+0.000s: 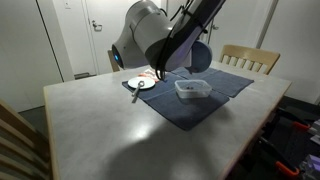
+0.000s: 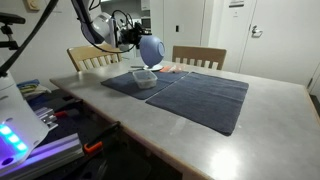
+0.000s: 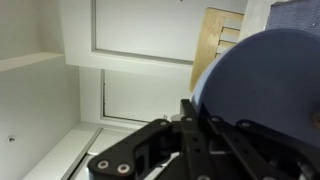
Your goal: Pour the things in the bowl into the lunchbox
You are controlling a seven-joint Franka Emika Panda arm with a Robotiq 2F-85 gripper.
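The blue-purple bowl (image 1: 198, 56) is held tilted on its side in the air above the clear lunchbox (image 1: 192, 89). It also shows in an exterior view (image 2: 152, 49) above the lunchbox (image 2: 145, 77). My gripper (image 2: 137, 42) is shut on the bowl's rim. In the wrist view the bowl (image 3: 270, 90) fills the right side, with my gripper's fingers (image 3: 195, 125) clamped on its edge. The lunchbox sits on a dark blue cloth (image 1: 200, 100). What is inside the bowl and lunchbox cannot be made out.
A small white plate (image 1: 141, 84) with a utensil lies on the cloth's corner near the lunchbox. The cloth (image 2: 200, 95) covers part of a grey table (image 1: 110, 130). Wooden chairs (image 1: 250, 58) (image 2: 198, 57) stand at the table's edges. Equipment sits beside the table (image 2: 30, 125).
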